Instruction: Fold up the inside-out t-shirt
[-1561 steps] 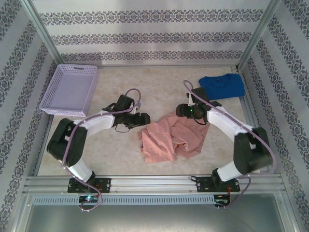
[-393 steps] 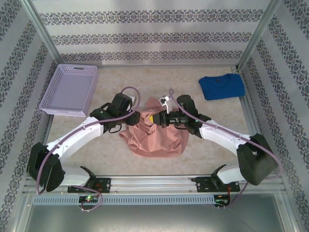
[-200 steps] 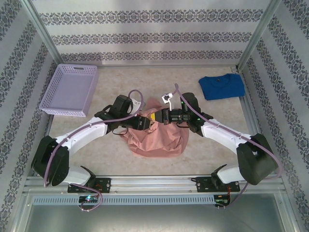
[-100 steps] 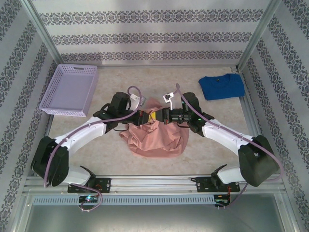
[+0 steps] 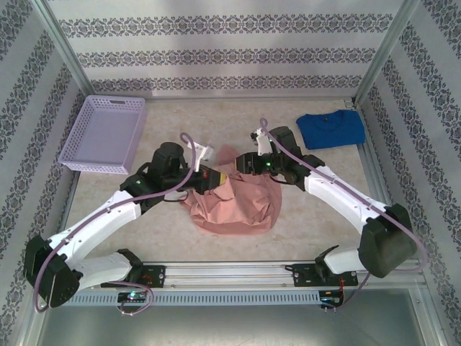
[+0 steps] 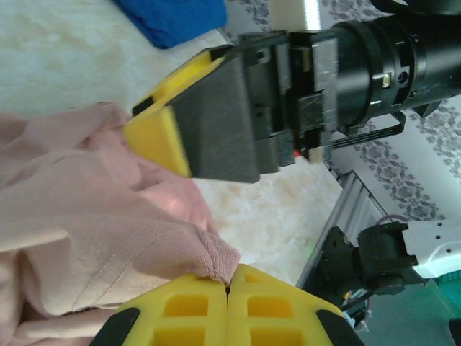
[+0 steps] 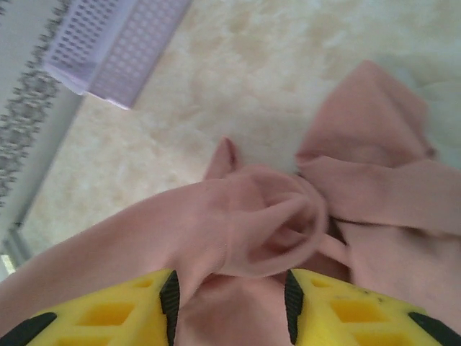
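Left claw (image 5: 218, 176): clenched on a pinch of pink cloth. Its wrist view shows the two yellow pads (image 6: 187, 310) pressed together with a fabric peak nipped at their tips. Right claw (image 5: 243, 164): jaws stand apart, and its own wrist view shows a rolled tube of the same cloth lying in the gap (image 7: 229, 288), not visibly squeezed. Judged released or nearly so. The two claws meet almost nose to nose above the garment's far edge.

Beige, marbled tabletop (image 5: 238, 119): carries everything.

Salmon-pink, soft cotton short-sleeved t-shirt (image 5: 234, 205): sits mid-tabletop between the arms, nearer the front rail than the back wall. It is a rumpled mound, far edge lifted toward the claws, with no flat panel, no straight hem and no laid-out sleeve to be seen. The rolled opening in the right wrist view could be a sleeve or the neck; cannot tell which.

Lilac perforated plastic basket (image 5: 104, 133): far left, well apart from the shirt.

Bright blue folded t-shirt (image 5: 331, 130): far right corner, untouched by either arm.

Progress, as a judgement: early. The shirt is gathered and gripped at one point, but not spread, and whether it is right side out cannot be read. Flattening and every fold remain.
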